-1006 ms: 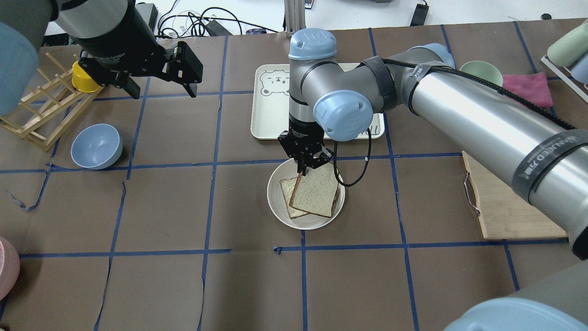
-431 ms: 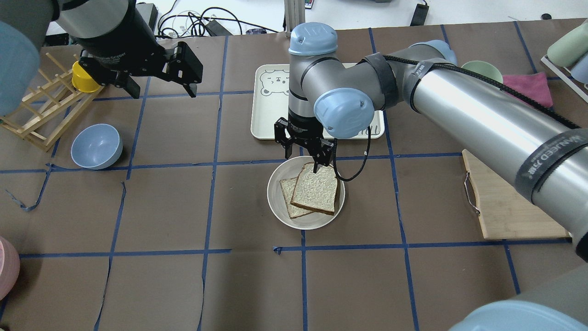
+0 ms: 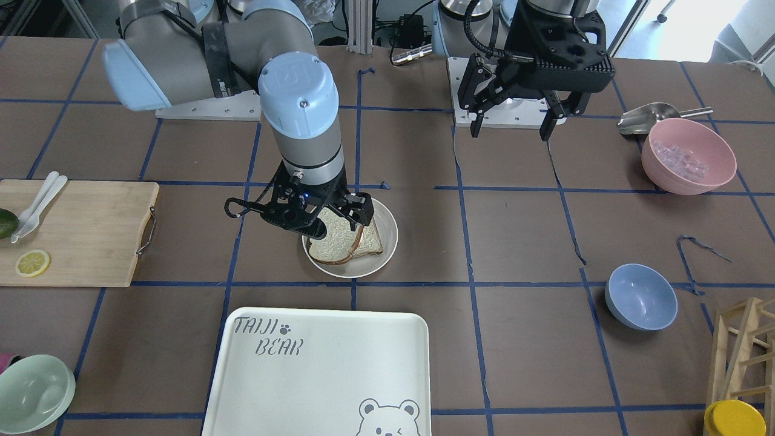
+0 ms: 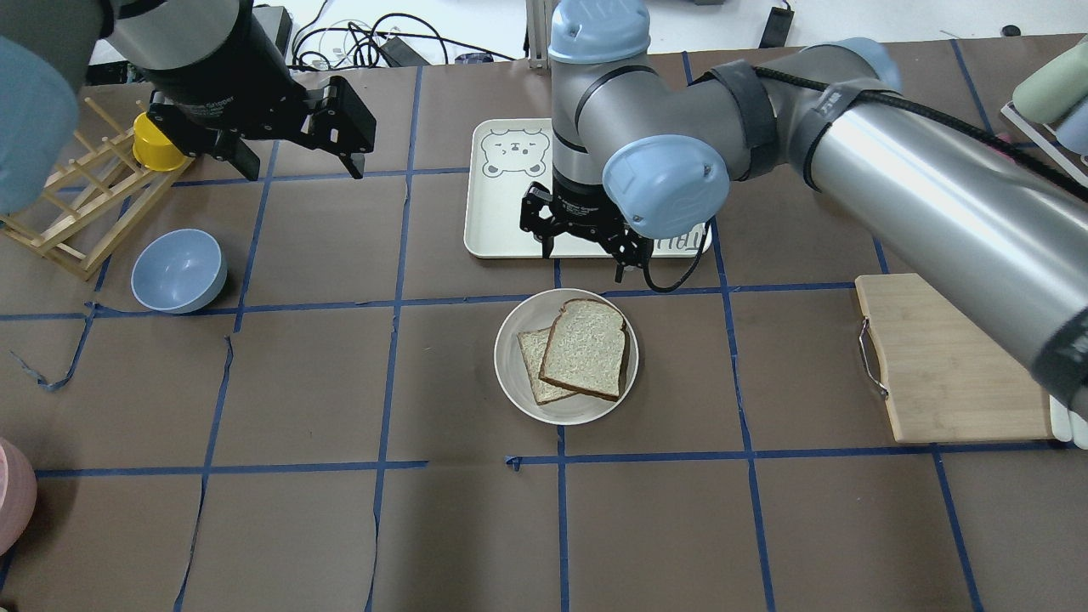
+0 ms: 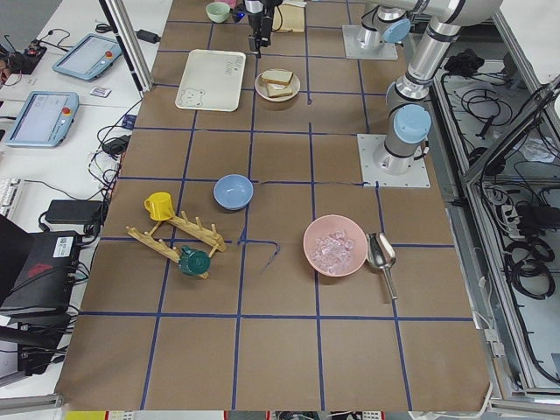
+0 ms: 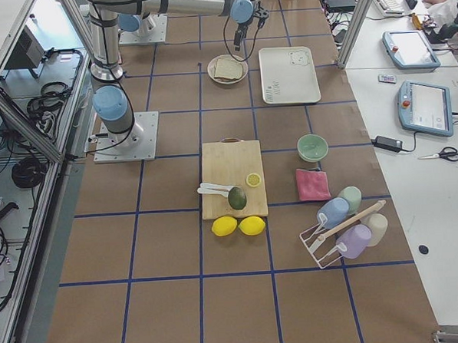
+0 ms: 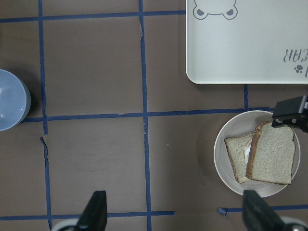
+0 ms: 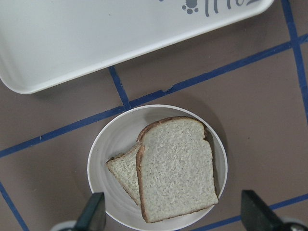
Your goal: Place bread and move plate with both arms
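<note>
The bread (image 4: 586, 348) lies flat on the round off-white plate (image 4: 561, 414), partly over a second slice (image 4: 532, 357). My right gripper (image 4: 584, 259) is open and empty. It hangs above the plate's far edge, near the tray, clear of the bread. In the front-facing view it (image 3: 339, 221) hovers over the plate (image 3: 387, 239). The right wrist view looks straight down on the bread (image 8: 175, 168) and plate (image 8: 115, 139). My left gripper (image 4: 302, 170) is open and empty, high at the far left. Its wrist view shows the bread (image 7: 272, 154) at lower right.
The cream "TAIJI BEAR" tray (image 4: 501, 212) lies just beyond the plate. A blue bowl (image 4: 178, 270), a wooden rack (image 4: 76, 212) and a yellow cup (image 4: 153, 143) stand at the left. A cutting board (image 4: 943, 365) lies at the right. A pink bowl (image 3: 687, 154) sits near the left arm's base.
My right gripper has let go of the bread, opened, and lifted back toward the tray. The slice has settled flat on the plate. The left arm has not moved.
</note>
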{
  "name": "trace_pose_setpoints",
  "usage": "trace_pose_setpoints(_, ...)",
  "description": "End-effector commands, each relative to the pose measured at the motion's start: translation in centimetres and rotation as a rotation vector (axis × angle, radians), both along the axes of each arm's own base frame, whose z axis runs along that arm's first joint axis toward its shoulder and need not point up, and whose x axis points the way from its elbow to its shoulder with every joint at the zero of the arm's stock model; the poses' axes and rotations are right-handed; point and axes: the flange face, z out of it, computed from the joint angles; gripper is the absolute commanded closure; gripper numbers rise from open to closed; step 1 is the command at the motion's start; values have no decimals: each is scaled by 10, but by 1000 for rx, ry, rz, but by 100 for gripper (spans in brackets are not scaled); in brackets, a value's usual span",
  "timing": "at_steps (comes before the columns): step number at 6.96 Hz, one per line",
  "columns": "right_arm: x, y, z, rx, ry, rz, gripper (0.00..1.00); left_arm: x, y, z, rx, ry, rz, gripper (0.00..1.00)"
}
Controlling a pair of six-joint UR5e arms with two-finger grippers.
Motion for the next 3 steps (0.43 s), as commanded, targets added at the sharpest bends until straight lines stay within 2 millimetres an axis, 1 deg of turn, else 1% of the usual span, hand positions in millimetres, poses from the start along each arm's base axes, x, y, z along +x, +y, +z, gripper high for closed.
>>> trace_pose_setpoints(1,-38,15,52,-44,41,183,0,-1,-1,1,-11,0,3,0)
trace_pose_setpoints(2,-66,17,64,-16,28,267,0,-1,0,5,-18,2,2,0)
trace_pose_setpoints(3,-99,6,70,-16,24,282,0,-1,-7,1,-11,0,9,0)
